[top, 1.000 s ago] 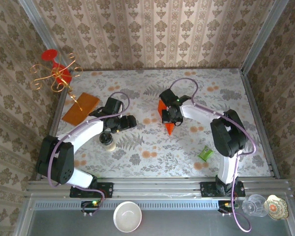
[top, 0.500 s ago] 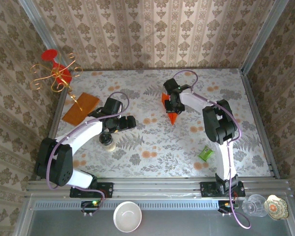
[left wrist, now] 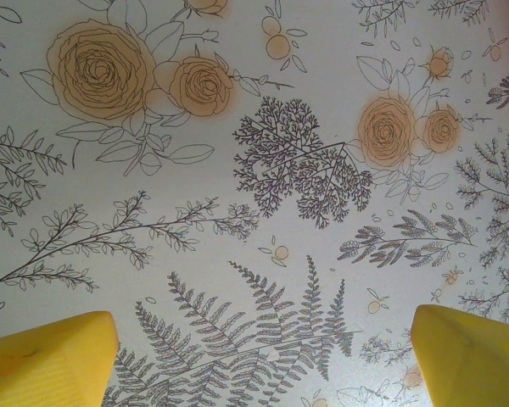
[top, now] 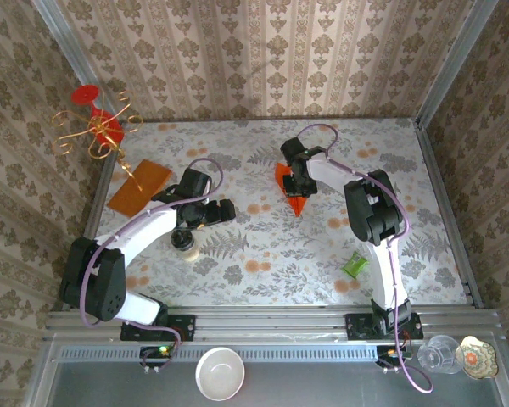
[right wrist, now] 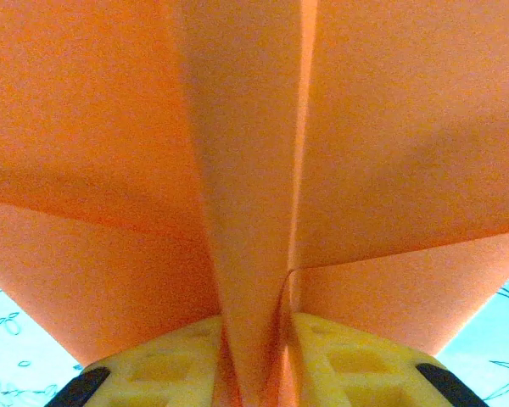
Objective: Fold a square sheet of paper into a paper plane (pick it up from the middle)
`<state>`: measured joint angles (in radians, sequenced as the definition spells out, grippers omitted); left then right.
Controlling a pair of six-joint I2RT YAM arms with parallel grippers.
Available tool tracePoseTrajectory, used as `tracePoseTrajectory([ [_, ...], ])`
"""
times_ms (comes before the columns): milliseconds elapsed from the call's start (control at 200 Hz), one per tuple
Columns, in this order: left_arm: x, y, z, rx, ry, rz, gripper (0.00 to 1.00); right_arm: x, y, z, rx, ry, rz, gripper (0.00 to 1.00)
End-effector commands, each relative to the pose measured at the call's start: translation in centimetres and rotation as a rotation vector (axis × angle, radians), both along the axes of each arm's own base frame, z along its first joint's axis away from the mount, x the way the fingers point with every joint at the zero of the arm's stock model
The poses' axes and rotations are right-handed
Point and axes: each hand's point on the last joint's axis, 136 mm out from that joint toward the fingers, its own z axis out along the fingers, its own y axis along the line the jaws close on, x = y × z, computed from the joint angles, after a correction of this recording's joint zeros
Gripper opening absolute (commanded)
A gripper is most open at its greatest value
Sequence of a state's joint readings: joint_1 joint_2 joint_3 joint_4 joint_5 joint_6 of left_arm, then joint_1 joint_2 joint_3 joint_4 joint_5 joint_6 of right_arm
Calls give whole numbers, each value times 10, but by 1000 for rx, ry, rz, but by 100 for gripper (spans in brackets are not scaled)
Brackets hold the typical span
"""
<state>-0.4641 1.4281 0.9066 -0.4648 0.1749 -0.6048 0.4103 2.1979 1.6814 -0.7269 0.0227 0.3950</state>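
Observation:
The paper plane [top: 288,176] is a bright red-orange dart lying just right of the table's middle, nose [top: 297,209] pointing toward the near edge. My right gripper [top: 299,180] sits over it. In the right wrist view the plane's centre fold [right wrist: 246,280] runs down between the two yellow fingers [right wrist: 356,360], which stand a little apart and still touch it, with the wings [right wrist: 407,127] spread to either side above. My left gripper [top: 223,210] hovers over bare tablecloth left of centre. It is open wide, and its yellow fingertips [left wrist: 55,360] sit at the frame's lower corners with nothing between them.
A duller amber-orange sheet [top: 139,186] lies at the left by a gold wire stand [top: 97,127] with red discs. A small jar [top: 185,242] stands under the left arm. A green packet [top: 354,265] lies at the near right. A white bowl [top: 220,373] and a glass [top: 441,354] sit off the table.
The right gripper has carried the plane a short way toward the back and its fingers have eased slightly apart. The left gripper has widened a little and stayed in place.

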Motion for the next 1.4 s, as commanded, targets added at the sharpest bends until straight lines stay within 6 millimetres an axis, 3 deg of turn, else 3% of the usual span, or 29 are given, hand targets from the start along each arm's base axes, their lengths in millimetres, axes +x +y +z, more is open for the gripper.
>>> tracePoseTrajectory([
  [0, 0, 1, 9, -4, -21, -8, 92, -6, -7, -16, -59, 42, -1, 30],
  [330, 0, 1, 11, 0, -28, -19, 98, -8, -21, -36, -131, 52, -38, 41],
  [630, 0, 5, 13, 16, -44, -12, 100, -2, -28, -42, -175, 32, -52, 45],
  [715, 2, 6, 17, 18, -57, -8, 100, 0, -23, -33, -153, 21, -50, 45],
  [810, 6, 5, 26, 20, -79, -9, 100, 8, -18, -4, -119, -23, -49, 46],
  [850, 14, 14, 33, 18, -94, 21, 100, 11, -16, 13, -106, -52, -53, 46],
  [1085, 40, 39, 97, 38, -291, 105, 100, 16, -29, 141, -33, -319, -97, 60],
  [1246, 47, 82, 133, 125, -461, 216, 100, -4, -69, 197, -56, -512, -168, 74],
  [1346, 46, 115, 137, 168, -514, 300, 100, -22, -108, 216, -126, -632, -252, 83],
  [1396, 46, 129, 136, 187, -536, 330, 100, -30, -127, 225, -153, -712, -308, 92],
])
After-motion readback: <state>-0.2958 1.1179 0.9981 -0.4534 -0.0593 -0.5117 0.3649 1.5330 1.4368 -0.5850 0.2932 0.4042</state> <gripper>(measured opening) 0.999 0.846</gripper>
